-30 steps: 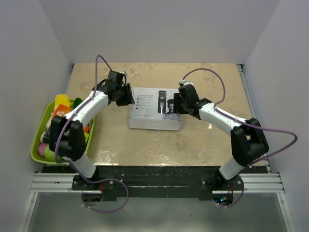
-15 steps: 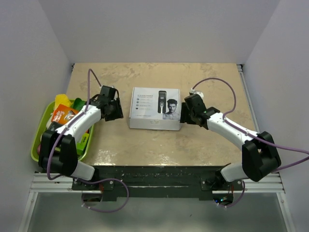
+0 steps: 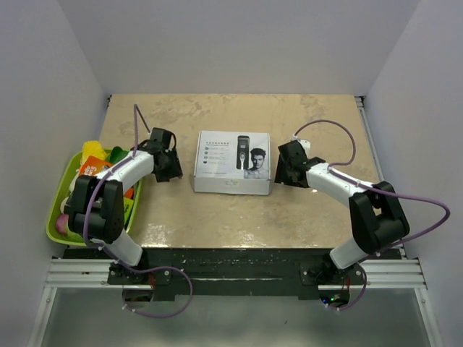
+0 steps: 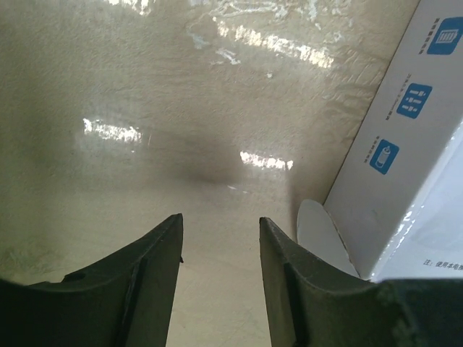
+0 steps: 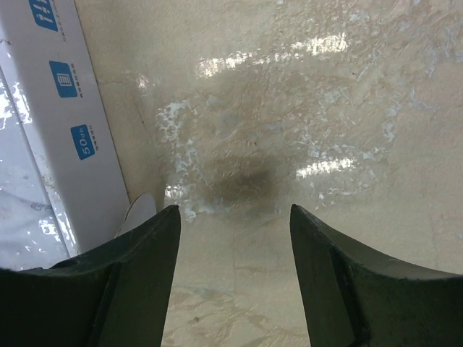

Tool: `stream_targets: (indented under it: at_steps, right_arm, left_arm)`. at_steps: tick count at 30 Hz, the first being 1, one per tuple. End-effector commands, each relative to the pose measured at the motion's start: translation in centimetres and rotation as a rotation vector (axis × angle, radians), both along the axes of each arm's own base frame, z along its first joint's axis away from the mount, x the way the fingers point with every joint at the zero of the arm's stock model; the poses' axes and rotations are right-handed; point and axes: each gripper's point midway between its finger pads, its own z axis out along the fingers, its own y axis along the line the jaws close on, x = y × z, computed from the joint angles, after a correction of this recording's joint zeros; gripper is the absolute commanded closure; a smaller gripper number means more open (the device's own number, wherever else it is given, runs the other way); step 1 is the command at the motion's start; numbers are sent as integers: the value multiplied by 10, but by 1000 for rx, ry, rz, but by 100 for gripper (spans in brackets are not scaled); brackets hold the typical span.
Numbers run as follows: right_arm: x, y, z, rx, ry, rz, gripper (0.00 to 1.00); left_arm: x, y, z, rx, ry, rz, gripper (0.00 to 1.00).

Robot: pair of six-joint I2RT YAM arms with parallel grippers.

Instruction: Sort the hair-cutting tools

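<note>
Both arms have drawn back from the white box [image 3: 233,163], the left gripper [image 3: 171,170] and right gripper [image 3: 283,172] now empty, jaws apart, just off its left and right ends — its long axis runs between them — hair-cutting tools unseen, presumably inside.

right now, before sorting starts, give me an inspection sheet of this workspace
surface: glossy beige marbled table with glare patches
job's things: no loose clipper, combs or cord seen; a white clipper box lies mid-table
clutter: green tray of colourful packets at the table's left edge
grippers: left claw and right claw open and empty, low over the table, one on each side of the box
cables: purple cables loop off both arms, clear of the box
surroundings: plain white walls on three sides
</note>
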Motion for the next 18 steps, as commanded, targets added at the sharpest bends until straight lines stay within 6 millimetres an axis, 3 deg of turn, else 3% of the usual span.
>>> stream_targets:
  at_steps: [1, 10, 18]
  right_arm:
    - [28, 4, 19, 14, -99, -22, 35]
    - [43, 5, 14, 17, -98, -19, 35]
    - [48, 4, 10, 23, -107, -15, 39]
  left_arm:
    - [34, -8, 20, -32, -102, -14, 49]
    - [50, -17, 23, -70, -136, -32, 47]
    - [51, -31, 9, -136, -114, -65, 58]
